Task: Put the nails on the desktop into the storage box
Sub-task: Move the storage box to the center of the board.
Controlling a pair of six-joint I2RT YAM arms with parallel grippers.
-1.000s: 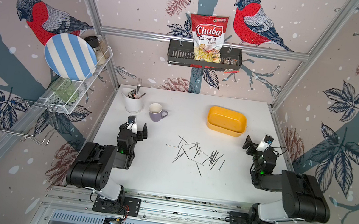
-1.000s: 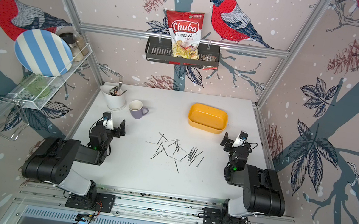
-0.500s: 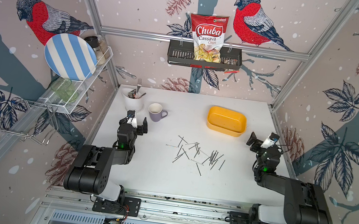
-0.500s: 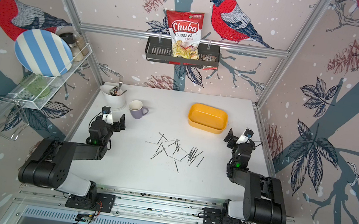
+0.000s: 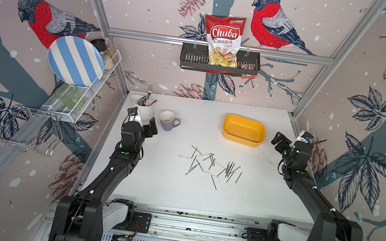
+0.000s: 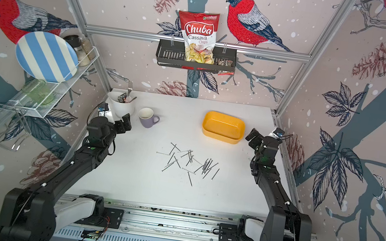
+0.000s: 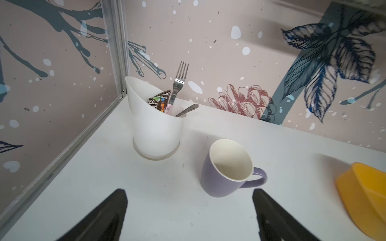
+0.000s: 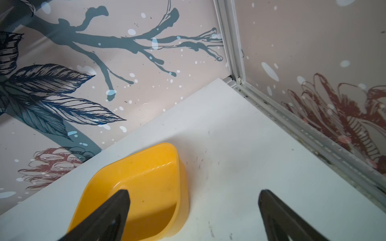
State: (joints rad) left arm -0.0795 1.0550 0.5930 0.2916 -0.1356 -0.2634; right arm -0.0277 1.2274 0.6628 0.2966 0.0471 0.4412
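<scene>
Thin dark-grey metal nails [image 5: 210, 164] lie scattered mid-way across the flat white surface [image 5: 164, 186], nearer the robot than the shallow yellow plastic storage box [image 5: 243, 130]. Well apart from them, the left hand [image 7: 188, 193] gapes empty near a lilac ceramic mug [image 7: 211, 179]. The right hand [image 8: 194, 193] gapes empty just beside the box.

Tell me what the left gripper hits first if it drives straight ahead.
For the left gripper, likely the purple mug, close ahead of one open finger; the white utensil holder stands farther back, though depth is unclear.

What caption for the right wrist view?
Open right gripper near the empty yellow storage box on the white desktop.
</scene>
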